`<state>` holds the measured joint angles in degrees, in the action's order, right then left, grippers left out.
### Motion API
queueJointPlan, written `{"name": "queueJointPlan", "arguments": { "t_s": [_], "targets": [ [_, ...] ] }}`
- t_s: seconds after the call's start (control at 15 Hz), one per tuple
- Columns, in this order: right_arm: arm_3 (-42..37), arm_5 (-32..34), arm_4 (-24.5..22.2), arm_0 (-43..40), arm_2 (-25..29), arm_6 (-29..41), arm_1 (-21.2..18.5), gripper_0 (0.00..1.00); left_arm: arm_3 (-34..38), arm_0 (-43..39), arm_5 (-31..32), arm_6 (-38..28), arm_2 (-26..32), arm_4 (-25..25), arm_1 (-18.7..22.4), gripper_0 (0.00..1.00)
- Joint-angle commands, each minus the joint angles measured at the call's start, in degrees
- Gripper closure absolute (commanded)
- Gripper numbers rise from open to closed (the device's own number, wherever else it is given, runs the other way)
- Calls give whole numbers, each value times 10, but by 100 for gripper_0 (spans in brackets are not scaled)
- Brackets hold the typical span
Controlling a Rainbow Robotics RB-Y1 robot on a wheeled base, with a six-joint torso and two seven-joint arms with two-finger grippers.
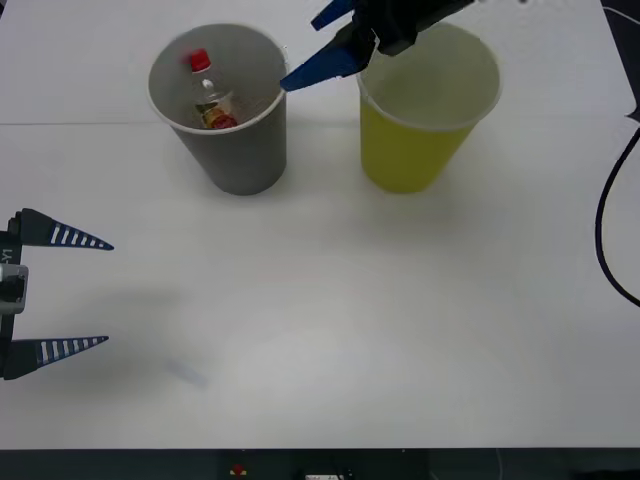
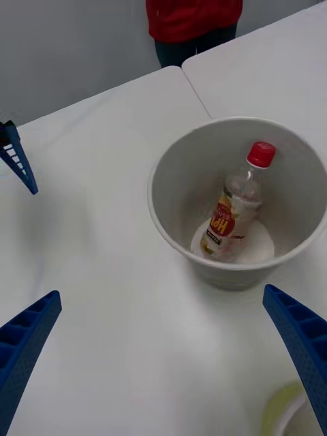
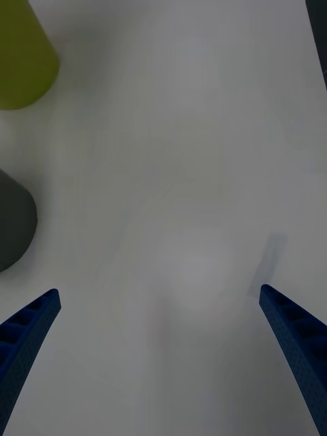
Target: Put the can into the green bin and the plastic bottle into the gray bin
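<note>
Your plastic bottle (image 2: 238, 204) leans inside the gray bin (image 1: 235, 150); your right gripper (image 2: 163, 361) hangs above the gap between the bins — spread wide, empty — and your left gripper (image 1: 75, 292) gapes empty over the desk (image 1: 350, 320).

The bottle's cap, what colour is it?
Red; the plastic bottle shows best in the right wrist view.

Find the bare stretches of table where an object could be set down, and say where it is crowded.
Free: the wide table in front of the gray bin and green bin, right of the open left gripper; also the strip right of the green bin. Crowded: the narrow gap between the bins, where the open right gripper hangs; the plastic bottle occupies the gray bin.
</note>
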<state>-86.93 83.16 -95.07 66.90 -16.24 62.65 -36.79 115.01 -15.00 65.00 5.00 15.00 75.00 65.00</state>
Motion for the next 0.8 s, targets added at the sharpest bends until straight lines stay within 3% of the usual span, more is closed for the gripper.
{"name": "queueJointPlan", "arguments": {
  "t_s": [0.07,0.53,0.8],
  "targets": [
    [-83,1,21,-78,41,-17,-28,0,0,0,0,0,0,0,0,0],
    [-179,5,109,-259,144,-189,-84,0,0,0,0,0,0,0,0,0],
    [-188,16,156,-341,185,-279,-115,0,0,0,0,0,0,0,0,0]
  ]
}}
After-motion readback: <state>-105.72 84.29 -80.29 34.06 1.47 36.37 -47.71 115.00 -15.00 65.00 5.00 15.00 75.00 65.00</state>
